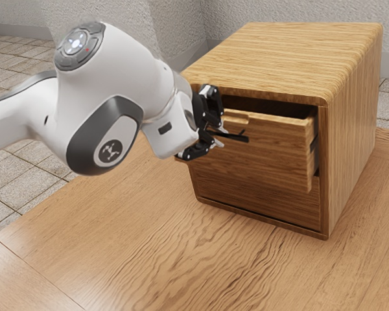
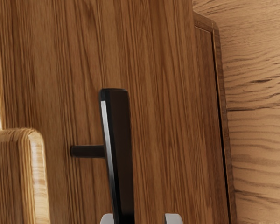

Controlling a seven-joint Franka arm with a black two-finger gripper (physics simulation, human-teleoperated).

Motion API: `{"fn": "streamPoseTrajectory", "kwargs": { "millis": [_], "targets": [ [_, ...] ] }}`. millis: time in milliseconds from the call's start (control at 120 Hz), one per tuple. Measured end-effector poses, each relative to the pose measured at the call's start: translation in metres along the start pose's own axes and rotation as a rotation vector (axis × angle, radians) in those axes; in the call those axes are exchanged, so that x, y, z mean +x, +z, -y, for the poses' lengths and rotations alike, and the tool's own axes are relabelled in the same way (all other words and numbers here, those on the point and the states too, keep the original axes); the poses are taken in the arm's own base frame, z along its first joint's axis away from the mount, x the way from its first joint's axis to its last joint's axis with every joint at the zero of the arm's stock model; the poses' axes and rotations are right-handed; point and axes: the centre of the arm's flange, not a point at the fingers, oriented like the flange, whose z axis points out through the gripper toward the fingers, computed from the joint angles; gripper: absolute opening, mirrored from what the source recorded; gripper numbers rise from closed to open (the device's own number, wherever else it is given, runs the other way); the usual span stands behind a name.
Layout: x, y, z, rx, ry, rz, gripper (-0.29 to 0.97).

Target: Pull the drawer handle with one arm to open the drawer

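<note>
Sticking partway out of the cabinet [image 1: 351, 123], the drawer [image 1: 272, 159] carries a black handle [image 1: 236, 137] on its front, lying between the parted, unclenched fingers of the gripper [image 1: 212, 133], which reaches in from the drawer's 9 o'clock above the wooden table [image 1: 181, 259].
</note>
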Motion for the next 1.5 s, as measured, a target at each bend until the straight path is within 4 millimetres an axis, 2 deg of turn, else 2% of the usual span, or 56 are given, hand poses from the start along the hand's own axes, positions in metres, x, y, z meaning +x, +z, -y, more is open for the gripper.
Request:
{"fn": "streamPoseTrajectory", "kwargs": {
  "millis": [283,933,1217,1500],
  "targets": [
    [0.005,-0.002,-0.005,-0.004,0.005,-0.002,0.02],
    [0.005,-0.023,-0.027,0.004,0.008,0.032,0.02],
    [0.016,-0.027,-0.032,0.005,0.019,0.019,0.02],
    [0.015,-0.038,-0.043,0.010,0.013,0.029,0.02]
  ]
}}
